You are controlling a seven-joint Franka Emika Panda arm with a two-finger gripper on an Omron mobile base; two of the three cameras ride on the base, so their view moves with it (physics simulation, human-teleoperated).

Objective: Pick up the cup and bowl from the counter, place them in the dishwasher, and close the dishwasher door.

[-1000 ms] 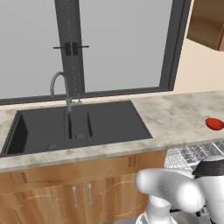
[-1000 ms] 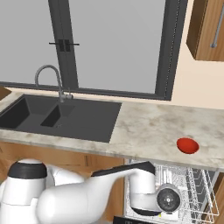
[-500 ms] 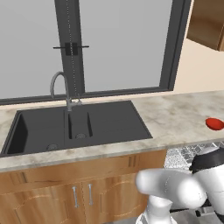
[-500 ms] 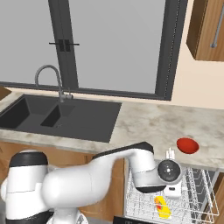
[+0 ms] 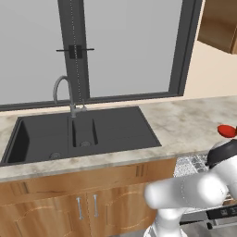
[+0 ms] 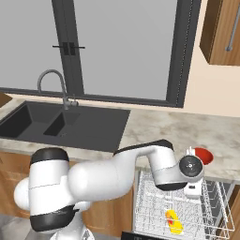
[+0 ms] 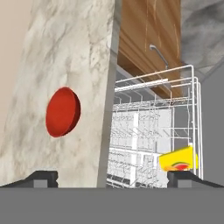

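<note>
The red bowl (image 6: 205, 154) (image 5: 226, 130) sits on the counter (image 6: 159, 129) near its front edge, above the open dishwasher. In the hand view the bowl (image 7: 62, 111) lies left of centre on the counter (image 7: 57, 57). The yellow cup (image 6: 173, 221) (image 7: 177, 159) lies on its side in the dishwasher's white wire rack (image 6: 150, 206) (image 7: 144, 127). My gripper (image 6: 192, 188) (image 7: 112, 177) hangs open and empty over the rack, just below and in front of the bowl, with its fingertips (image 7: 43, 176) far apart.
A black double sink (image 5: 78, 132) with a curved tap (image 5: 62, 92) takes up the counter's left part. Wooden cabinet doors (image 5: 83, 208) run under it. A wall cabinet (image 6: 222, 30) hangs at the upper right. My own arm (image 6: 108, 178) crosses in front of the lower cabinets.
The hand has risen out of the rack and moved right toward the counter edge and the bowl. The cup stays lying in the rack. The jaws have stayed open.
</note>
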